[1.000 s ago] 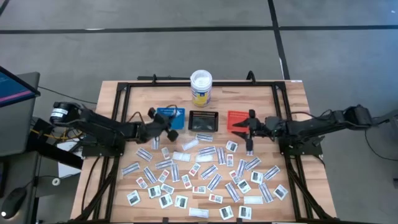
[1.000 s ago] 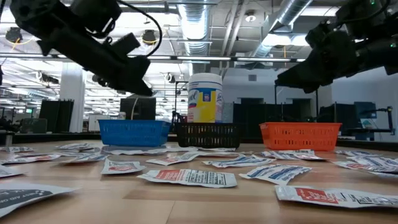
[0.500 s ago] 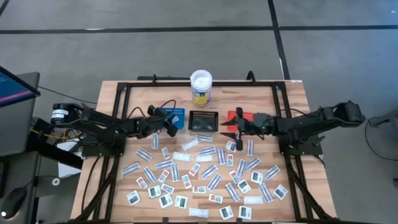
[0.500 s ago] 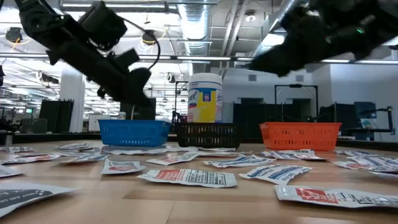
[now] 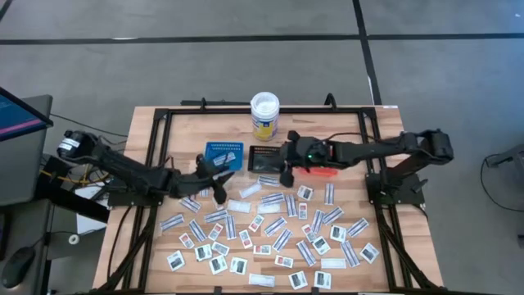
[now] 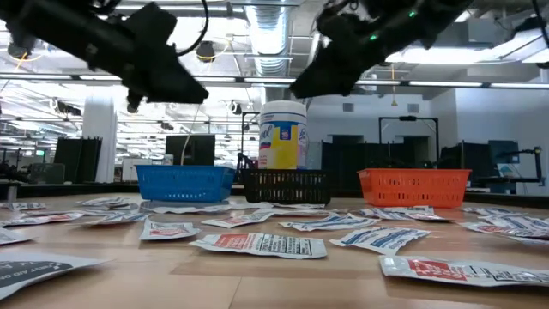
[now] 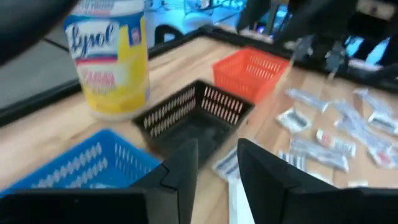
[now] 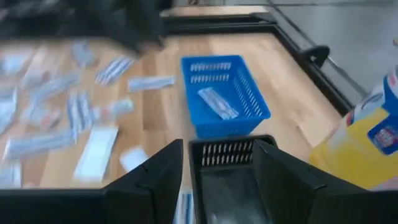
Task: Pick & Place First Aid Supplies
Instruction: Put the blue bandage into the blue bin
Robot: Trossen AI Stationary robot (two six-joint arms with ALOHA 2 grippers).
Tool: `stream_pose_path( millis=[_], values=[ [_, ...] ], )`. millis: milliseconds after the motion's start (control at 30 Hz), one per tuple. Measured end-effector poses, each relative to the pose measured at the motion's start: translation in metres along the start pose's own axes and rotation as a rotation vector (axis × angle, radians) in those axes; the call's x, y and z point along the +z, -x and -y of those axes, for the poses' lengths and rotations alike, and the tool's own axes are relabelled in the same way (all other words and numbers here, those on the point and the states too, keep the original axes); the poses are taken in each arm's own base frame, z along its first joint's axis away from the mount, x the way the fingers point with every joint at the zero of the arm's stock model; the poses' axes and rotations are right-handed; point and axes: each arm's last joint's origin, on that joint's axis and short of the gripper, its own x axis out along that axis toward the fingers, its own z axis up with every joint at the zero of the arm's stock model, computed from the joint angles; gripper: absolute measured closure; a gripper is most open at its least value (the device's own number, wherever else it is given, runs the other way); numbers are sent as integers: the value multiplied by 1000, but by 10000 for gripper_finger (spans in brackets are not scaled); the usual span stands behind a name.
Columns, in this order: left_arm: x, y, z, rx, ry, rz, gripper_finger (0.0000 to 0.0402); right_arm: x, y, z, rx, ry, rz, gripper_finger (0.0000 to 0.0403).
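Note:
Several first aid supplies, small flat paper packets [image 5: 270, 229], lie scattered on the near half of the wooden table. One narrow strip packet [image 8: 217, 102] lies inside the blue tray [image 5: 223, 153]. My left gripper [image 5: 219, 187] hangs open just on the near side of the blue tray, with nothing between its fingers [image 7: 217, 177]. My right gripper [image 5: 286, 170] reaches far toward the table's left and hangs open at the right edge of the black tray [image 5: 267, 160]; in the right wrist view the tray's wall [image 8: 224, 152] shows between its fingers.
A white-lidded yellow-labelled tub [image 5: 264, 115] stands behind the trays. The orange tray [image 5: 321, 170] is partly hidden under my right arm. A black metal frame [image 5: 155, 123] runs round the table's edges. Both arms hang above the trays in the low view [image 6: 343, 51].
My right gripper has swung from above the orange tray toward the table's left, ending at the black tray. My left gripper has drawn back from above the blue tray toward the table's near edge. The packets on the table have not moved.

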Motion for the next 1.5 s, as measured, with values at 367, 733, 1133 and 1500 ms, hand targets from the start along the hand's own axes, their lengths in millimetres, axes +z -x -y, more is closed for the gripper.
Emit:
stream_pose_path(
  millis=[367,733,1133,1500],
  values=[
    [-40,18,-10,118,105,-301,288,-36,-34,-34,18,53,-105,251],
    [-58,30,-31,300,171,-485,288,-51,-51,-45,32,67,-113,262],
    [-78,33,-44,392,207,-517,288,-49,-51,-47,39,65,-98,267],
    [-84,30,-42,380,249,-498,288,-49,-51,-47,41,40,-99,275]
  ],
)
